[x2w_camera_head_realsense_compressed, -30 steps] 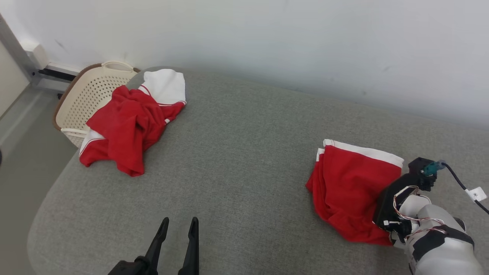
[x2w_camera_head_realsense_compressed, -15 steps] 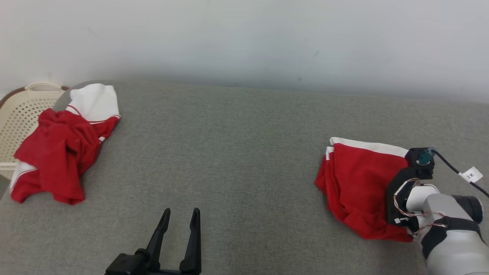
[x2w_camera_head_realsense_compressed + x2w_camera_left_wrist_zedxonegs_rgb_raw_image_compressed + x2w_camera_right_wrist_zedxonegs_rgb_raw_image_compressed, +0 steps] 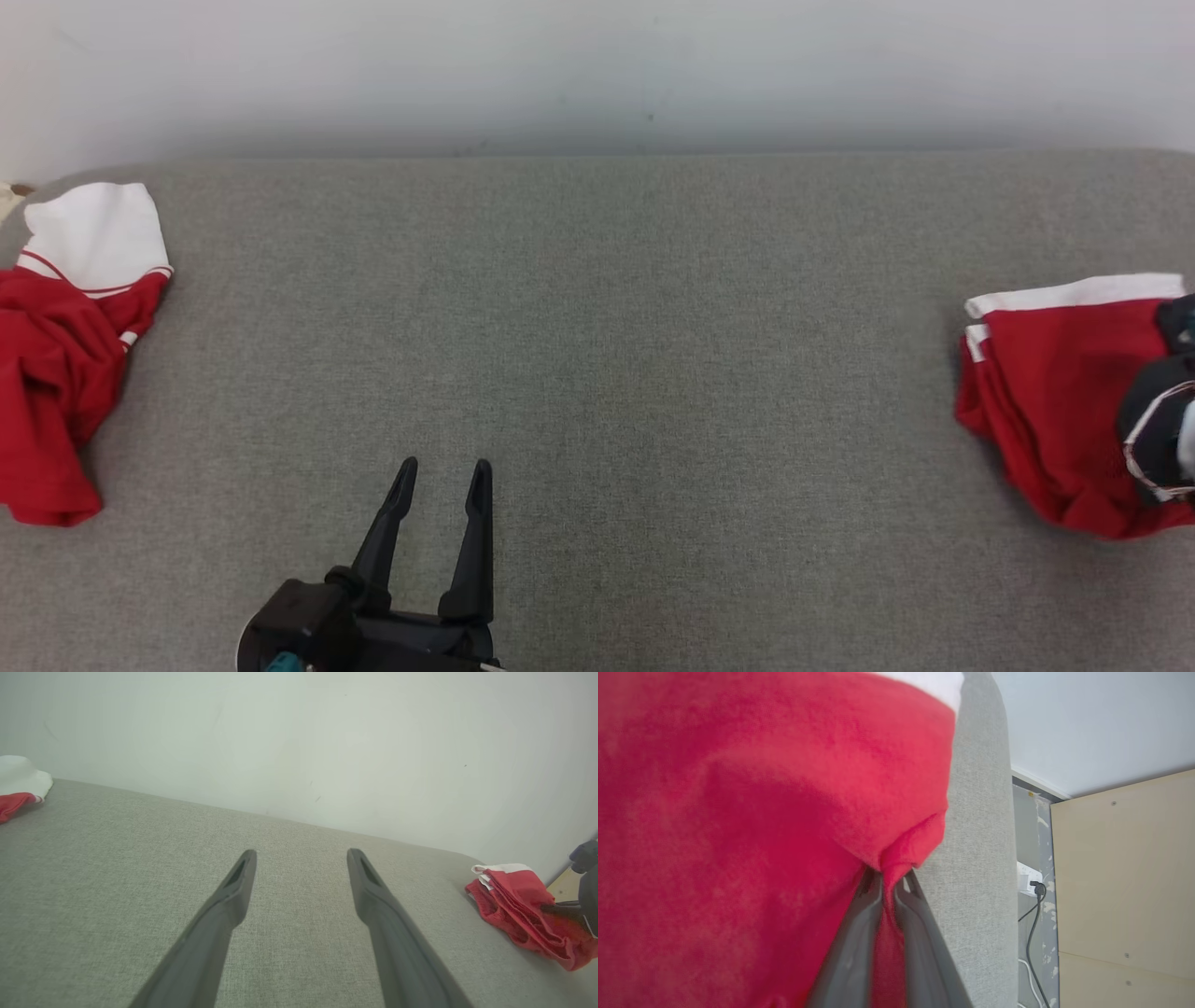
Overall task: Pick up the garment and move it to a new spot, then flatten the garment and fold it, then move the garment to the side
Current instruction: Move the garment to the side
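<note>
Garment [image 3: 761, 812] between right fingers [image 3: 850, 956]

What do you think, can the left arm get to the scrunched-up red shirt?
Probably yes: the left end effector is open, and only bare gray cushion lies between it and the scrunched-up red garment.

I am scanning all three views and I am finding no text, label, brand, number or sign that I can read.
</note>
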